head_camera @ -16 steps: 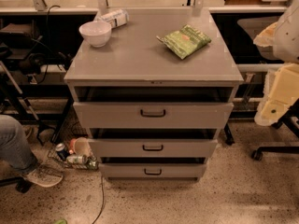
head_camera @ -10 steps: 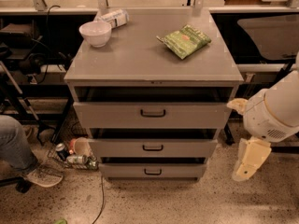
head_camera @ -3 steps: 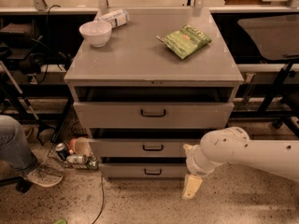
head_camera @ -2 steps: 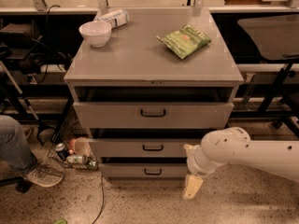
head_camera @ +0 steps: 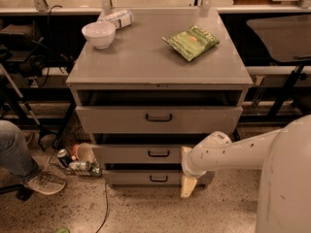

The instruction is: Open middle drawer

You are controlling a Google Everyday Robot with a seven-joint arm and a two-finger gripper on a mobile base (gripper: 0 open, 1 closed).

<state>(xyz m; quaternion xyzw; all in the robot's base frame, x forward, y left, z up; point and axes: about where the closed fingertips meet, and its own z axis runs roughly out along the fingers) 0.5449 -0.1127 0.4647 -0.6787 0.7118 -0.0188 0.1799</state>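
The grey cabinet (head_camera: 155, 67) has three drawers, each a little ajar. The middle drawer (head_camera: 126, 154) has a medium-height grey front and a small dark handle (head_camera: 159, 153). My gripper (head_camera: 187, 182) hangs at the end of the white arm (head_camera: 228, 152), which reaches in from the right. It is low in front of the cabinet's right side, level with the bottom drawer (head_camera: 131, 177). It is right of and below the middle drawer's handle and does not touch it.
On the cabinet top are a white bowl (head_camera: 98, 34), a lying can (head_camera: 116, 18) and a green chip bag (head_camera: 191, 41). A seated person's leg and shoe (head_camera: 34, 181) are at left. Cans and a cup (head_camera: 77, 159) lie in a wire basket beside the cabinet.
The arm has swung down from the right side to the cabinet's lower right front. In the last second it has edged slightly left toward the drawers. The drawers have not moved.
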